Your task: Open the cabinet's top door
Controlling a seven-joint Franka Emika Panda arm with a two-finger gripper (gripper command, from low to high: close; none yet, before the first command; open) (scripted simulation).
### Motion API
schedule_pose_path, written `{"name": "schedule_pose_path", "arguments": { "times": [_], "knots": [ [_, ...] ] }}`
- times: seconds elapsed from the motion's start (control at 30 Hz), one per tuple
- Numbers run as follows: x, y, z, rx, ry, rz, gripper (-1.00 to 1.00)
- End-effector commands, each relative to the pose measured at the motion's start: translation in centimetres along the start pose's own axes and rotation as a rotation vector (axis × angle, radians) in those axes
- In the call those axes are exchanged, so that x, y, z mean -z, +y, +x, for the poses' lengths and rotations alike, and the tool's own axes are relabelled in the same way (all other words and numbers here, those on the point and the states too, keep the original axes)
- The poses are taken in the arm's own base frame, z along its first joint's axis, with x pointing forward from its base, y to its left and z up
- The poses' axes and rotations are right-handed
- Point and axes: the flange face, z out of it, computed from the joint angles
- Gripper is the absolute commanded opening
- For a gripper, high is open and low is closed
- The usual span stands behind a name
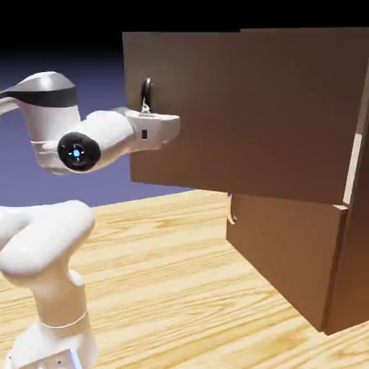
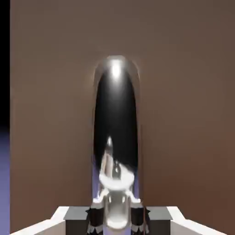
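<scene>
Claw: closing on the curved handle (image 2: pixel 116 110), its fingertips (image 2: pixel 95 219) sitting on both sides of the handle's lower part at the bottom of the hand view.
Top door: standing swung open, its flat brown panel (image 1: pixel 238 108) spanning the exterior view from upper left to upper right.
Cabinet: standing on the tabletop (image 1: pixel 166 267) at the right of the exterior view, its side (image 1: pixel 357 267) reaching the right edge.
Lower panel: sitting below the top door (image 2: pixel 183 92), at the lower right of the exterior view.
Arm: reaching in from the exterior view's left, its white hand (image 1: pixel 155 131) overlapping the door's left part.
</scene>
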Motion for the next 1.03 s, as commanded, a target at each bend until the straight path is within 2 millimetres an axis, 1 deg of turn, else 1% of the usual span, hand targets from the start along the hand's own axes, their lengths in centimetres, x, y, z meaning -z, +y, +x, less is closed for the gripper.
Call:
{"name": "schedule_pose_path", "arguments": {
  "times": [0.0, 0.13, 0.3, 0.5, 0.63, 0.8, 1.0],
  "knots": [
    [0.7, 0.2, 0.2, 0.0, -0.011, 0.011, -1.0],
    [3.9, 1.0, 1.0, 0.0, -0.061, 0.061, -1.0],
    [8.4, 2.5, 2.5, 0.0, -0.134, 0.134, -1.0],
    [14.1, 5.1, 5.1, 0.0, -0.233, 0.233, -1.0],
    [17.4, 7.0, 7.1, 0.0, -0.297, 0.297, -1.0],
    [20.7, 9.3, 9.3, 0.0, -0.365, 0.365, -1.0],
    [23.4, 11.6, 11.7, 0.0, -0.428, 0.428, -1.0]
  ]
}}
